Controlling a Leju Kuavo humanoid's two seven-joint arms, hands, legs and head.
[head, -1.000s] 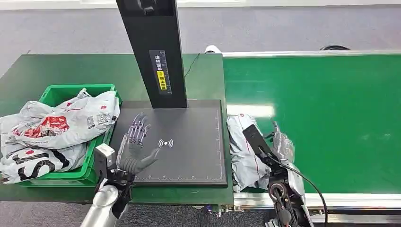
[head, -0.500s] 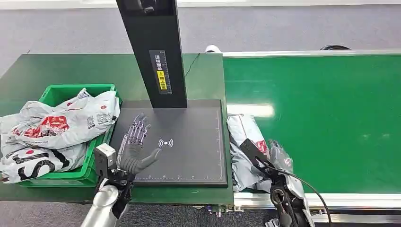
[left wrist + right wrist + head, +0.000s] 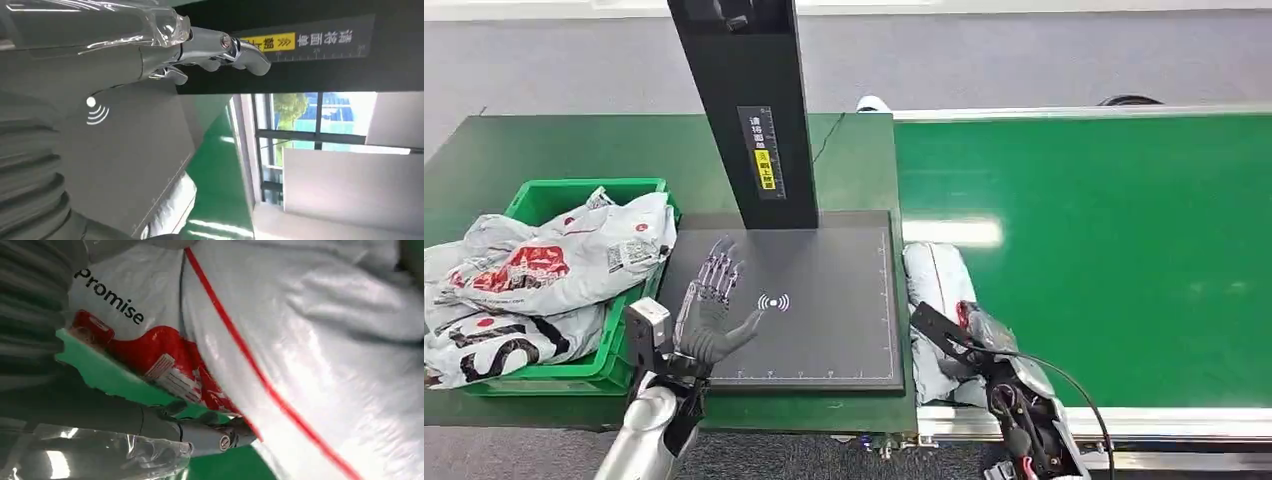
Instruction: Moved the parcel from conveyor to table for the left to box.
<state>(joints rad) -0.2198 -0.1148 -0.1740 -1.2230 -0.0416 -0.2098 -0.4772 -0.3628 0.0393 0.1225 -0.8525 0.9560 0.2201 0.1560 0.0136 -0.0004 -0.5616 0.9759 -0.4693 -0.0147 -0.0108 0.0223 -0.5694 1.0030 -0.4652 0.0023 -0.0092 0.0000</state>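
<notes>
While your right hand (image 3: 984, 335) has come down onto the parcel (image 3: 934, 290) over the last second, its fingers (image 3: 220, 437) now press the film, grip unclear; the parcel remains on the conveyor (image 3: 1124, 250). Left hand (image 3: 709, 310) waits, fingers spread.

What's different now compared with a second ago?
The right hand has come down onto the grey parcel at the conveyor's near edge; whether it grips the parcel is unclear. The left hand stays open over the black scanner pad, and the green bin of parcels is unchanged.
</notes>
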